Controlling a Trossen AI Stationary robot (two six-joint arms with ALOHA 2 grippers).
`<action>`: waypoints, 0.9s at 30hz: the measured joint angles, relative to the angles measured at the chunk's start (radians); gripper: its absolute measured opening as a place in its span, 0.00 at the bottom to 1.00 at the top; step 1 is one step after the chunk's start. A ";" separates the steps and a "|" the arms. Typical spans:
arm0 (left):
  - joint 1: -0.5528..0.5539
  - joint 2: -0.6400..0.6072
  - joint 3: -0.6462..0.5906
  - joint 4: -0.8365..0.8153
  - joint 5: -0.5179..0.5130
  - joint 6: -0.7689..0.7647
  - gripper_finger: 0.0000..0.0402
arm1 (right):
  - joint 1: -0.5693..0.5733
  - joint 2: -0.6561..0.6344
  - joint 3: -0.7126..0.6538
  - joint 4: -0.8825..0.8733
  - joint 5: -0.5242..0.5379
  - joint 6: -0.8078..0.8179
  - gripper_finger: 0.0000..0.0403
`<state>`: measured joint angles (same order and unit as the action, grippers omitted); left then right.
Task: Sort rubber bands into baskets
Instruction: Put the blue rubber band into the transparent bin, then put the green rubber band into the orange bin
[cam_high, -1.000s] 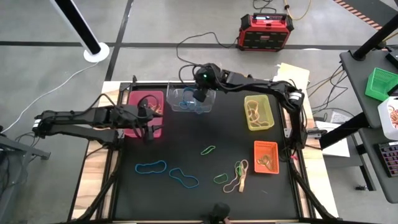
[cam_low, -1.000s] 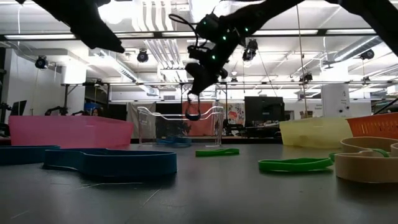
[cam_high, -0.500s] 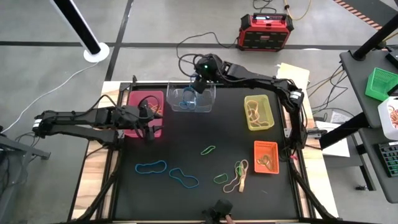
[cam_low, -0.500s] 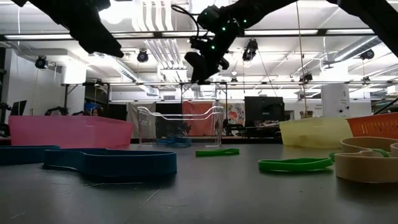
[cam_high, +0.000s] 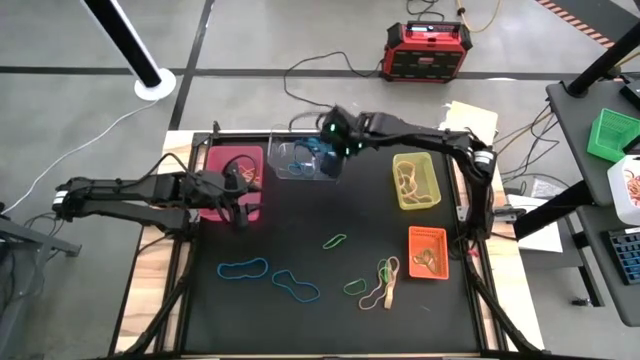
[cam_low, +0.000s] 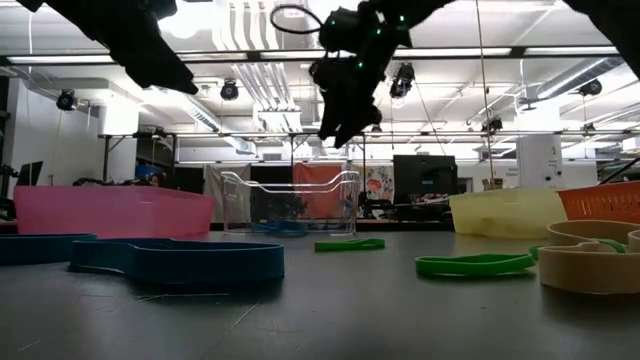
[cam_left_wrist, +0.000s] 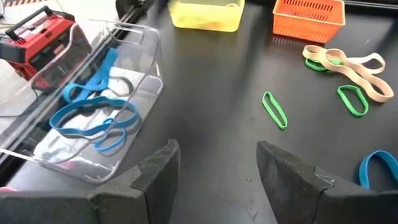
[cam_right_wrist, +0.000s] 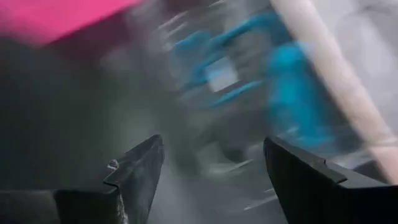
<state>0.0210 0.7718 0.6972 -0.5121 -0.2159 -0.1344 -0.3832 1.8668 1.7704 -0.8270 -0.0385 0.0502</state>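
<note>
Rubber bands sorted by colour: right tool (cam_high: 338, 148) raised over the clear basket (cam_high: 283, 160), fingers spread wide and holding nothing.

Beneath this tool, blue bands (cam_left_wrist: 93, 115) lie inside the clear basket; beside it stands the magenta-pink basket (cam_high: 212, 158), over which the left tool (cam_high: 240, 195) waits with fingers apart and empty. Farther out on the desk (cam_high: 300, 230) lie loose blue bands (cam_high: 243, 268), green bands (cam_high: 334, 241) and a tan band (cam_high: 388, 285). Each loop looks light, limp and stretchy; it would probably best be pinched across a single strand where it lies flat and clear of its neighbours.
</note>
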 joint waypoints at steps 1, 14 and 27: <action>-0.002 0.002 0.000 0.000 0.000 -0.004 0.49 | 0.024 -0.002 -0.010 -0.023 -0.052 -0.019 0.67; -0.139 0.074 0.000 0.068 -0.002 -0.063 0.49 | 0.384 -0.006 -0.373 0.188 -0.067 -0.142 0.56; -0.204 0.194 0.000 0.235 -0.011 -0.062 0.49 | 0.456 -0.004 -0.579 0.407 0.091 -0.024 0.46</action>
<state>-0.1829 0.9656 0.6968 -0.2773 -0.2269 -0.1965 0.0723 1.8629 1.1911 -0.4199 0.0521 0.0258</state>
